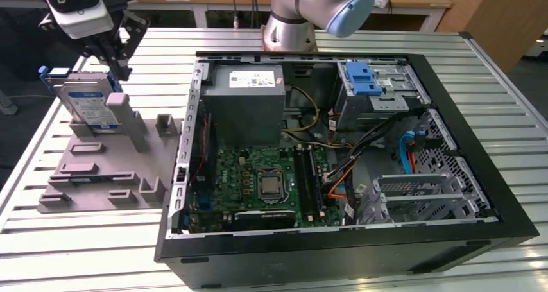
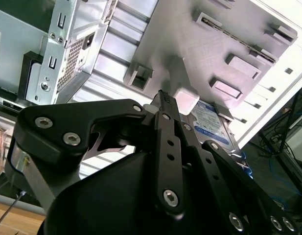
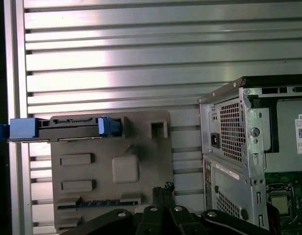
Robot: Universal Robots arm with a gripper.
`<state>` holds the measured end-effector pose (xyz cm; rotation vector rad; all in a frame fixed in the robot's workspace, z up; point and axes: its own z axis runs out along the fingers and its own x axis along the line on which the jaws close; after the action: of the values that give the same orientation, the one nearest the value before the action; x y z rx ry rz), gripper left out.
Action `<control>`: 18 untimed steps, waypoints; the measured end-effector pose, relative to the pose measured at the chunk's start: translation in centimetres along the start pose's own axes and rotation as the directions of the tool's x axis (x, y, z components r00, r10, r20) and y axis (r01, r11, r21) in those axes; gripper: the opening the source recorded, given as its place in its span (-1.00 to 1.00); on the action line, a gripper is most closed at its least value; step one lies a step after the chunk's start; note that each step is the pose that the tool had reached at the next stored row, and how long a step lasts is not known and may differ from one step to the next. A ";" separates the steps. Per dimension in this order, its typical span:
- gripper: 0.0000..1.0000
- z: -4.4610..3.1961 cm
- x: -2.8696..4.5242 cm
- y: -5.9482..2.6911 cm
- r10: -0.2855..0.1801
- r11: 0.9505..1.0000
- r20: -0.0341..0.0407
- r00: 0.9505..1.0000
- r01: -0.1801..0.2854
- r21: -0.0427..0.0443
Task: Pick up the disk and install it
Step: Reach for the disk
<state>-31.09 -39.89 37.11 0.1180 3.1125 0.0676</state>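
Close under the wrist cameras, the gripper (image 3: pixel 163 188) has its jaws pressed together with nothing between them. In the exterior view it hangs at the exterior view's left, its tips just above the top edge of the disk (image 1: pixel 90 106) and a little to one side. As far as I can tell, it is not touching the disk.

The disk stands on edge in a slot of the grey stand (image 1: pixel 94 170). Its label faces outward, and an upright post (image 1: pixel 117 109) sits just in front of it. In the first wrist view its thin top edge runs between the two blue rails (image 3: pixel 109 126).

I judge the step in hand to be the pick-up, with the grasp not yet made. To do it well:

- The jaws must spread wider than the disk's thin body.
- They should be centred over the top edge, between the rails.
- They should close on the flat faces, not on the plastic rails or the post.
- They should be squared to the disk so it does not twist.
- The lift should follow the line of the slot, because a tilted pull could jam the disk or drag the stand across the slatted surface (image 1: pixel 171 42).

Farther off, towards the exterior view's right, the open computer case (image 1: pixel 342 253) lies well apart and does not crowd the grasp.
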 end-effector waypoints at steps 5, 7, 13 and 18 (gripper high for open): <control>-0.79 0.03 0.41 -0.03 0.000 1.000 0.000 1.000 0.000 0.000; -0.79 0.05 0.56 -0.05 0.000 1.000 0.000 1.000 0.000 0.000; -0.79 0.09 1.00 -0.08 0.000 1.000 0.000 1.000 0.000 0.000; -0.79 0.13 1.41 -0.11 0.000 1.000 0.000 1.000 0.000 0.000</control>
<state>-32.50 -39.89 36.94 0.1180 3.1125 0.0677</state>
